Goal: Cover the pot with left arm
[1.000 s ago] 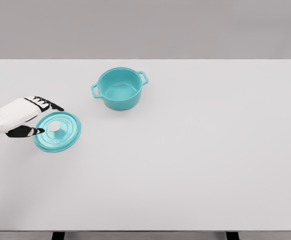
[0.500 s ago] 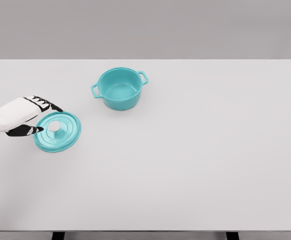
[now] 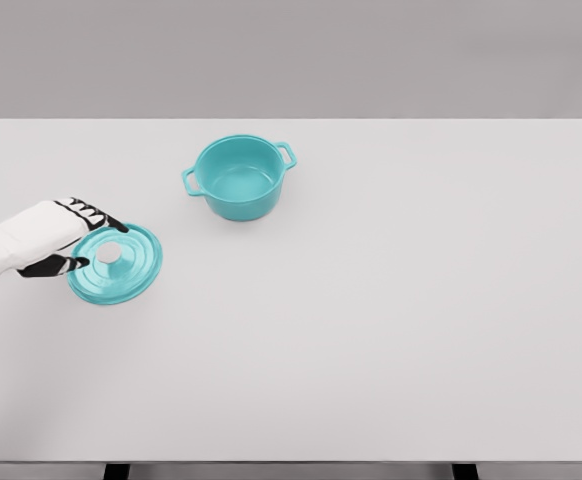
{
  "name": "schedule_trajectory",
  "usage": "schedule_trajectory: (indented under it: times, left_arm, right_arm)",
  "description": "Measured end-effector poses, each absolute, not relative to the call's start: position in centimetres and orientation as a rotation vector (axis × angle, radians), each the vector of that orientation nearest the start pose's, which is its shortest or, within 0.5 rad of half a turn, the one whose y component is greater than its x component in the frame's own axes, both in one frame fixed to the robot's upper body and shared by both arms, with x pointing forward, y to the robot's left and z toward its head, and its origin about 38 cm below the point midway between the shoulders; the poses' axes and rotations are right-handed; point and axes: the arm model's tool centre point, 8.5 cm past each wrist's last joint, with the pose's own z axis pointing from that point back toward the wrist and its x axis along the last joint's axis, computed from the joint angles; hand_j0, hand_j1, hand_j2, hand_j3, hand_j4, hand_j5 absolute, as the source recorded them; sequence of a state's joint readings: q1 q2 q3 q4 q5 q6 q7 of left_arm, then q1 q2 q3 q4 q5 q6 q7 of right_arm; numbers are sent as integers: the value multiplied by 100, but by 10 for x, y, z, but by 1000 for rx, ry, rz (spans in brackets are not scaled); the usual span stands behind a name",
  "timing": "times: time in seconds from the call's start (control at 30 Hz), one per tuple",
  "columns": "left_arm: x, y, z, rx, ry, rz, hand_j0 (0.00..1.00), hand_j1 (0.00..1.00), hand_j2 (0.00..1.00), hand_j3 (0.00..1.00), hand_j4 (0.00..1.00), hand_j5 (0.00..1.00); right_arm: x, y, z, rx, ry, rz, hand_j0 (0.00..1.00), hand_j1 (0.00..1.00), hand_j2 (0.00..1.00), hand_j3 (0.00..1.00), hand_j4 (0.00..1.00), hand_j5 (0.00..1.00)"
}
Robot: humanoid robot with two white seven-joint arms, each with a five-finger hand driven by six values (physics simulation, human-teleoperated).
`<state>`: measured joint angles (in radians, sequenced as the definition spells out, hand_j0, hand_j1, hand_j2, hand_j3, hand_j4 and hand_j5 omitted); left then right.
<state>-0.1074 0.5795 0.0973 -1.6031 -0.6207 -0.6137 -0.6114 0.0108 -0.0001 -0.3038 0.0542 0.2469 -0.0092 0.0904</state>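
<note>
Fingers of the left hand are open over the teal lid's rim, lid lying on the worktop, pot well apart. An edge pinch could slip, tilting the lid.

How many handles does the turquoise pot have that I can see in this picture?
2. One handle sticks out at the upper right of the pot, the other handle at its left side. Both show fully; none seems hidden.
</note>
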Motion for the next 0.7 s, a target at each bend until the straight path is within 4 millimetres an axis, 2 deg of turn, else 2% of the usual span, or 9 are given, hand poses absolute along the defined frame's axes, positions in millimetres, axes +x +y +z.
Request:
schedule_trajectory:
  times: [0.7]
  left_arm:
    - [367, 354, 151, 584, -1374, -1758, 75, 75, 75, 75, 75, 75]
  right_arm:
    - [-23, -258, -261, 17, 48, -62, 100, 100, 100, 100, 100, 100]
